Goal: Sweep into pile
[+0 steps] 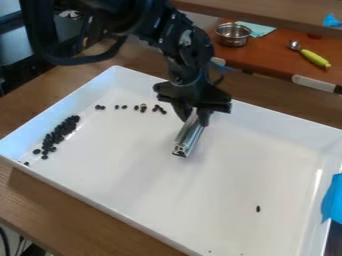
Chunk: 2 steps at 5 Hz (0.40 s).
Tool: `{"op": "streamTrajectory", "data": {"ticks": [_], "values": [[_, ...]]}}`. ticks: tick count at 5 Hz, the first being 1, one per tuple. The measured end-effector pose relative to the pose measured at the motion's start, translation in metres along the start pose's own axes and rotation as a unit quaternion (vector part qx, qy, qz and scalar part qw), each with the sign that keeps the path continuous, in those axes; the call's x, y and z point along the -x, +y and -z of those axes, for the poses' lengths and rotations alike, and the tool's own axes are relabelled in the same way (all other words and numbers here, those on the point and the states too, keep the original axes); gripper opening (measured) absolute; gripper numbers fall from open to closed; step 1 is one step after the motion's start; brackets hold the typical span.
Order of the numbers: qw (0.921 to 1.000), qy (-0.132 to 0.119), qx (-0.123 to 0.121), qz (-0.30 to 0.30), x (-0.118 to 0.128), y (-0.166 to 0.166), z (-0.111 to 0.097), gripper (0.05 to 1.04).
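Note:
The black gripper [194, 116] hangs over the back middle of the white tray [260, 150], shut on a silver metal bar [189, 136] that slants down toward the tray floor. Many small black pieces [60, 131] lie heaped along the tray's left side. A loose row of more black pieces [143, 108] runs along the back, left of the gripper. One lone black piece [258, 209] lies at the front right, and a few tiny specks are near the front edge.
Raised white walls surround the tray on a wooden table [33, 200]. Blue tape [332, 200] covers part of its right edge. Behind stand a metal pot [232, 35] and a spoon with a yellow handle [314, 58] on a reddish-brown surface.

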<state>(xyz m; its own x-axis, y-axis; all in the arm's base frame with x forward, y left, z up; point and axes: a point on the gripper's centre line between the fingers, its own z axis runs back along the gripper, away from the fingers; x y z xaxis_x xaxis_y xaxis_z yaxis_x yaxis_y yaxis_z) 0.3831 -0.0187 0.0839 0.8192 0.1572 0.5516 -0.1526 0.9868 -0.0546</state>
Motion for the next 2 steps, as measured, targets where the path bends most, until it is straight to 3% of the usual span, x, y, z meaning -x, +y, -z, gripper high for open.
{"op": "streamTrajectory", "data": {"ticks": [2], "values": [[0.9999,0.008,-0.008,-0.009,0.000,0.022,0.006,0.348]]}}
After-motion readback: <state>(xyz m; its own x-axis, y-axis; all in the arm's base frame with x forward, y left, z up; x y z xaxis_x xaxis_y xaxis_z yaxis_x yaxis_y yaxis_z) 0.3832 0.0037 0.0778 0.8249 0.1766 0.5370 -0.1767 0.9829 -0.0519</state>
